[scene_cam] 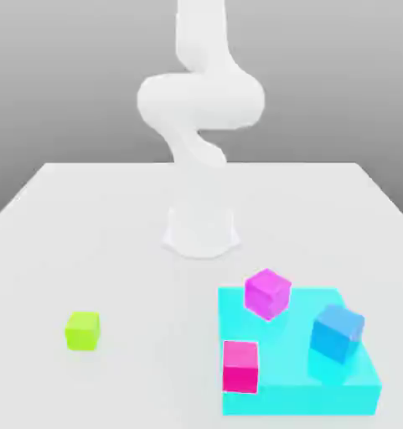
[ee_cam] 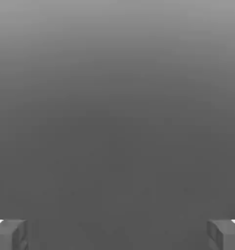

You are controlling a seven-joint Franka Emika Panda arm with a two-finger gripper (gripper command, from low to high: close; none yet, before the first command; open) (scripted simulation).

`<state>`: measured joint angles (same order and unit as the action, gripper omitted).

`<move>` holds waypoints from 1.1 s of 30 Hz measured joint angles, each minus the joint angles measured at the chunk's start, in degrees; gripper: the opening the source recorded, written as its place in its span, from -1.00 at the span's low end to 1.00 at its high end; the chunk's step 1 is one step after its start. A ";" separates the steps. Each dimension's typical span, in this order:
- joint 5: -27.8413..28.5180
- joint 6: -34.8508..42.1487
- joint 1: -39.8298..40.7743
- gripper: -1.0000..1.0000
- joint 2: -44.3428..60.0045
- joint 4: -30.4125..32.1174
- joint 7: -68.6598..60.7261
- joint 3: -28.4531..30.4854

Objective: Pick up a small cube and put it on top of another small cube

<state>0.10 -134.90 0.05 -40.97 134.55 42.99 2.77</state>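
We see the green cube point(scene_cam: 83, 330) alone on the table point(scene_cam: 87, 218). The purple cube point(scene_cam: 267, 293) sits on the cyan slab point(scene_cam: 305, 394). Our gripper point(ee_cam: 117, 234) is spread wide, empty.

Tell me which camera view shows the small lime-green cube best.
The exterior view: the small lime-green cube sits in full sight, alone on the white table. The hand view gives just grey background between the spread fingers.

Cut off above the white arm point(scene_cam: 200, 100) by the exterior view's upper edge. Cyan platform point(scene_cam: 298, 394), under the hot-pink cube point(scene_cam: 240, 366), near the lower edge. Surface point(scene_cam: 112, 235) clipped at both sides. Hand point(ee_cam: 117, 234) fingertips point(ee_cam: 9, 234) cropped, spread far apart.
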 joint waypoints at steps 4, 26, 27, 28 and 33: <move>-0.14 -5.64 0.27 0.00 8.86 4.87 -5.37 5.09; -16.37 -34.76 13.38 0.00 53.84 22.79 -38.94 11.86; -18.12 -36.17 15.39 0.00 55.67 22.37 -40.29 9.46; -19.55 -37.60 17.54 0.00 57.49 21.95 -41.41 6.97; -20.32 -38.80 19.55 -1.00 59.03 21.62 -42.00 4.77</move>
<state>-20.22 -173.70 19.61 18.05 156.17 0.99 7.54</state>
